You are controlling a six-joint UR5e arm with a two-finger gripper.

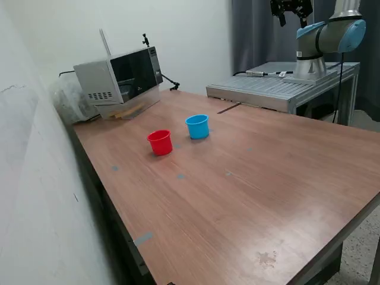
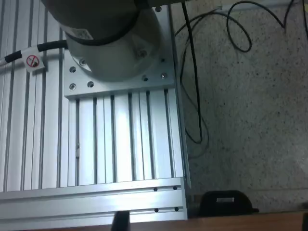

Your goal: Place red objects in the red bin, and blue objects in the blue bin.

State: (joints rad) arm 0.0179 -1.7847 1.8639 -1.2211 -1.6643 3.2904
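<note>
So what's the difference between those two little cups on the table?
The red cup is red, while the blue cup is light sky blue. The red cup sits nearer the exterior view's left and closer to the camera; the blue cup stands further back, toward the microwave side. They look alike in size and tapered shape, both upright, standing apart.

Red cup just beside light blue cup on wooden table, microwave behind, claw raised high

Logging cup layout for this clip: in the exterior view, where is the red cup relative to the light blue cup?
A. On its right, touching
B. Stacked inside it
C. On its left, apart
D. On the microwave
C: the red cup stands on the exterior view's left of the light blue cup, with bare wooden table between them.
</note>
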